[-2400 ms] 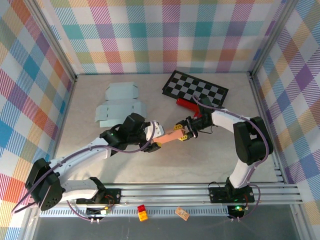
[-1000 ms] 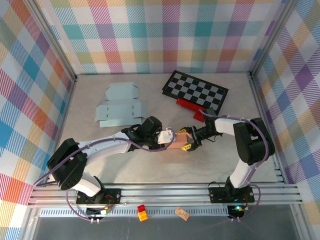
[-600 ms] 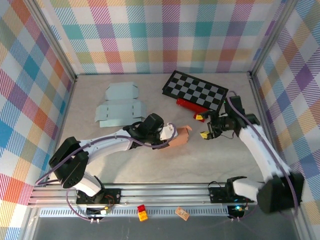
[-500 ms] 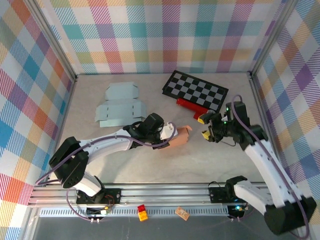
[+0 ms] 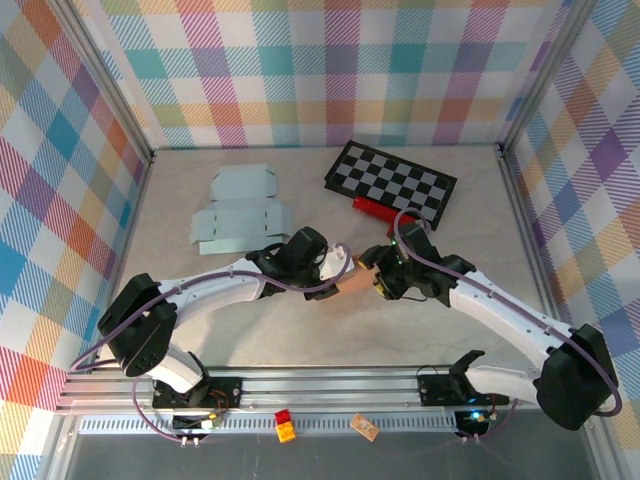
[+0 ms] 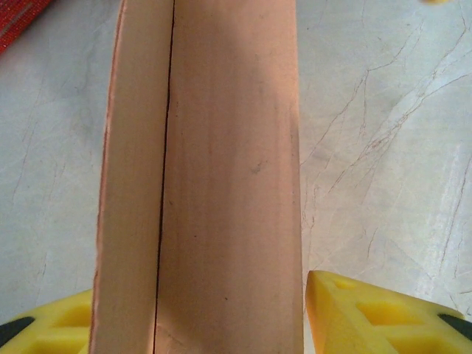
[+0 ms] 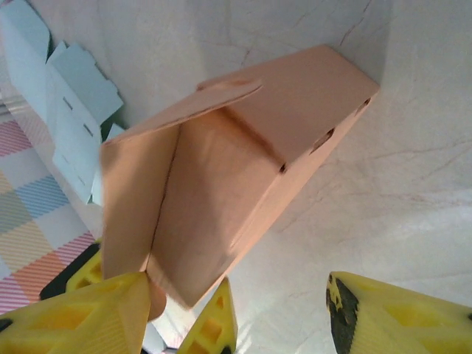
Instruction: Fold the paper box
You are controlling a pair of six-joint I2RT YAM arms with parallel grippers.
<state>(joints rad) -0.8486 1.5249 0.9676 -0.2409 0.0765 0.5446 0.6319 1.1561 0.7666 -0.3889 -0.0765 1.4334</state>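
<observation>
We're pinching the half-folded paper box (image 7: 243, 184) in the left gripper (image 6: 214, 324) while the right gripper (image 7: 236, 317) is hovering wide open beside it. We're probably tucking the flap (image 7: 228, 88) next.

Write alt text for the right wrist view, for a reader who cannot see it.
A partly folded salmon-pink paper box fills the centre over a pale marbled table, its open end and a loose rounded flap toward the camera. The right gripper has its yellow jaws wide apart at the bottom edge; flat pale-blue cardboard box blanks lie at upper left.
</observation>
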